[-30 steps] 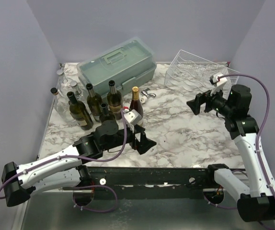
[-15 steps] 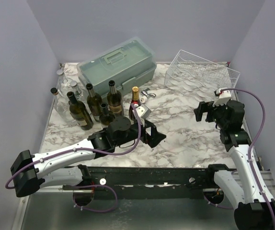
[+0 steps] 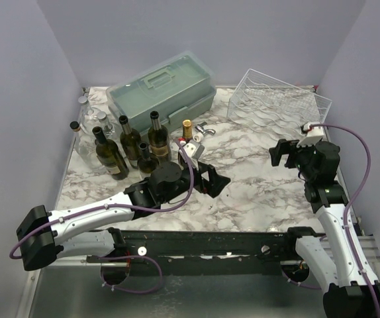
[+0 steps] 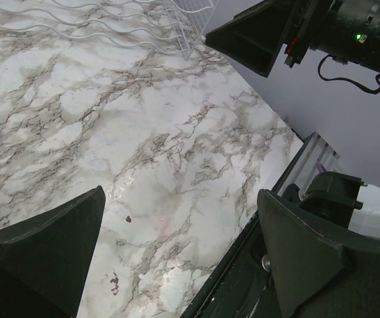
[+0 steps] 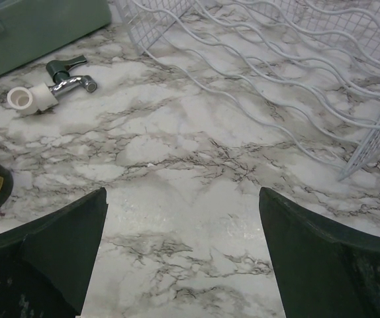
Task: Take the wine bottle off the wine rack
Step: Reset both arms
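The white wire wine rack [image 3: 279, 99] stands at the back right with no bottle in its wavy cradles; its wires also show in the wrist views [image 4: 110, 20] [image 5: 276, 46]. A dark wine bottle [image 3: 187, 129] with a gold foil top stands upright on the marble table left of centre, its lower part hidden behind my left wrist. My left gripper [image 3: 215, 181] [image 4: 180, 192] hovers open over bare marble just right of that bottle. My right gripper [image 3: 279, 154] [image 5: 183, 192] is open too, in front of the rack, nothing between its fingers.
Several dark bottles [image 3: 120, 149] stand in a cluster at the left, with clear glass ones [image 3: 87, 116] behind them. A pale green toolbox [image 3: 160, 93] sits at the back centre. A small chrome tap fitting [image 3: 203, 130] [image 5: 64, 76] lies in front of it.
My left gripper has swung right and forward, away from the gold-topped bottle. My right arm has drawn back and lowered from the rack. Both grippers have stayed open.
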